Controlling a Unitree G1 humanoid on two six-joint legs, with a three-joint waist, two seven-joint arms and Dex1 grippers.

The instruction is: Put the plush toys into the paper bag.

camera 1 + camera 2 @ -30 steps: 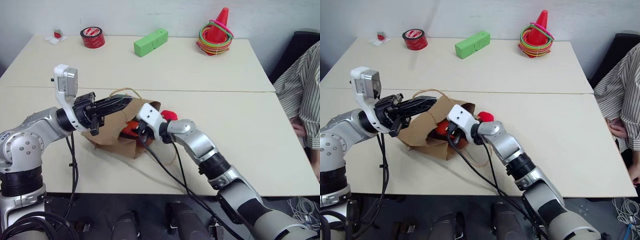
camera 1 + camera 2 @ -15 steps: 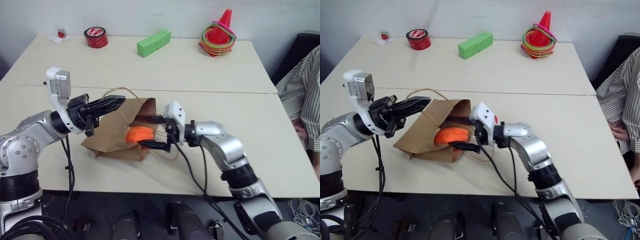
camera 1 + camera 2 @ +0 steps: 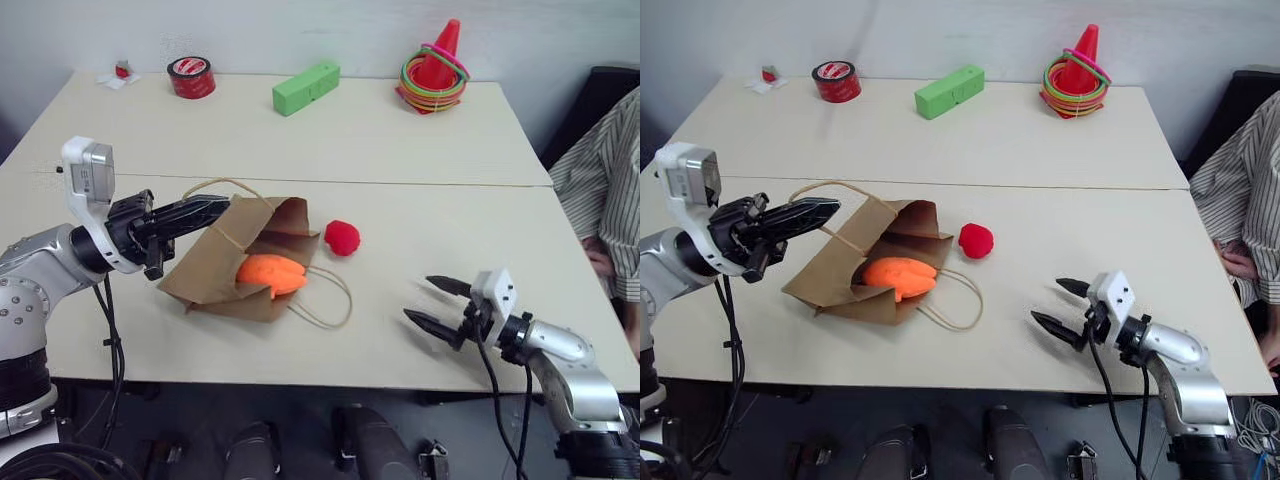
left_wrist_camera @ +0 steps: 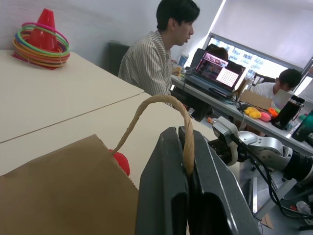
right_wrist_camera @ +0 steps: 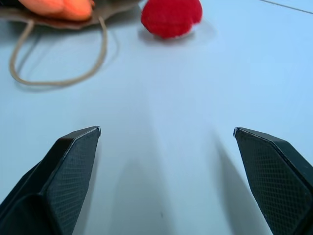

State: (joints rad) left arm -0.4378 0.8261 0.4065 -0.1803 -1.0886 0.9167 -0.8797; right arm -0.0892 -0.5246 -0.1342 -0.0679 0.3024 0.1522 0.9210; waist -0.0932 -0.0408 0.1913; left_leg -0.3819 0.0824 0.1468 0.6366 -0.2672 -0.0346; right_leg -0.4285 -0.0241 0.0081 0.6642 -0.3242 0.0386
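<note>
Bag [image 3: 215, 270] crumpled, orange toy [image 3: 268, 273] seemingly half inside; left gripper [image 3: 218, 206] pinches handle [image 3: 225, 184]; right gripper [image 3: 432, 303] agape.

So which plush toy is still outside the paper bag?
The small round red one, lying on the table beside the paper bag; the orange one sits in its mouth.

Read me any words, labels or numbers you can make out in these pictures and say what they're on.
None can be read.
Red tape roll: white markings on its top face, too blurred to read.
Laptop screen: lit, content too small to read.
Paper bag: plain, no print.
</note>
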